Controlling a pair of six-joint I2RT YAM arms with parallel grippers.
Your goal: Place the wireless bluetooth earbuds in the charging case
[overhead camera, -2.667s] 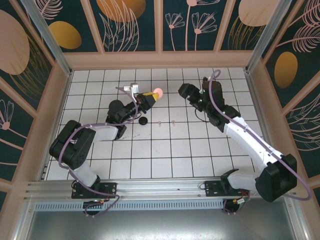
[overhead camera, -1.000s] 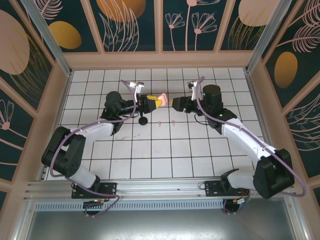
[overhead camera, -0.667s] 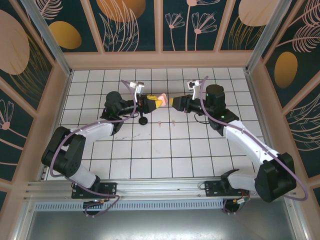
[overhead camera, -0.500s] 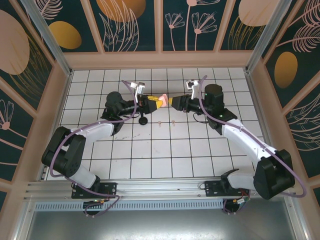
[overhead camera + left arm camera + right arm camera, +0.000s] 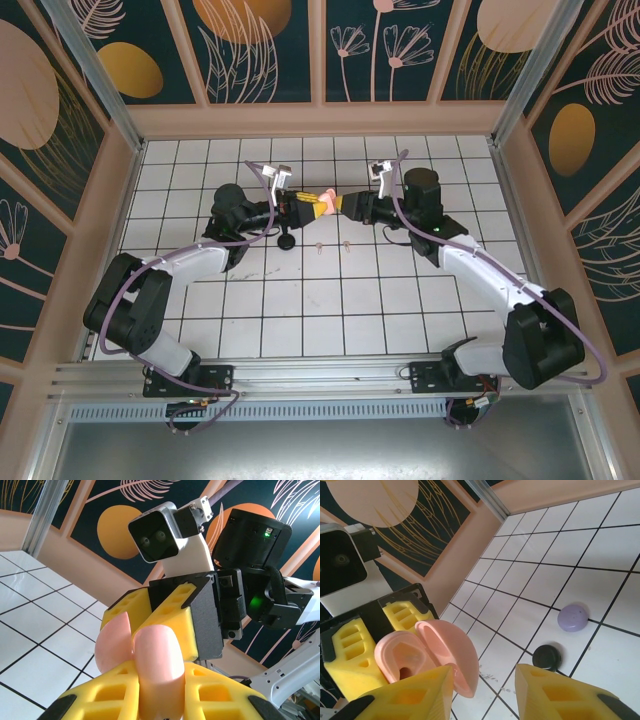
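Note:
My left gripper is held above the table and is shut on the base of the pale pink charging case. The case's lid stands hinged open. My right gripper faces it from the right. In the right wrist view, the lid sits between the yellow fingers of the right gripper, close against the left finger, with a wide gap to the right one. The case's hollow base shows behind the lid. Two tiny pale earbuds lie on the tiles below.
A round black case lies shut on the tiles under the left gripper and appears again in the right wrist view. A lilac case lies just beyond it. The white tiled floor is walled on three sides.
My right gripper has moved left up to the pink case, and its jaws have narrowed around the open lid. The left gripper has moved the case a little to the right and front and turned it.

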